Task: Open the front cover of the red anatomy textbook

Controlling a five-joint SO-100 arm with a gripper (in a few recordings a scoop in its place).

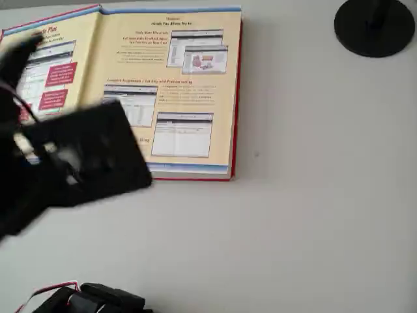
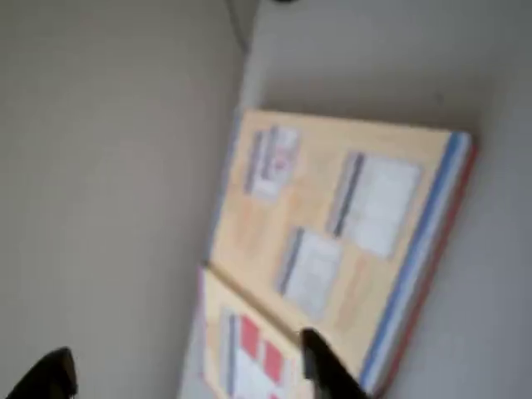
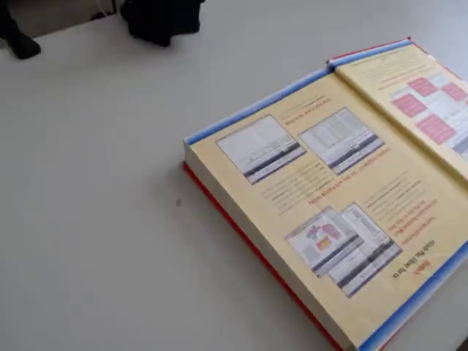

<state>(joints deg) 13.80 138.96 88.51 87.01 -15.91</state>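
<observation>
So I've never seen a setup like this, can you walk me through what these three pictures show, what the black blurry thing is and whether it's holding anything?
These are three cameras on one moment. One looks straight down on a pale table, one rides on the robot arm's wrist, and one stands at the table's side.

The black blurry shape in the overhead view is the small robot arm, close to the lens. In the wrist view its two dark fingers show at the bottom edge, spread apart with nothing between them, above the book.

On the table lies the red anatomy textbook, already open: the front cover is folded out flat, its cream-yellow inner side up, beside a cream-yellow page with screenshots. A black round base stands in the far corner.
</observation>
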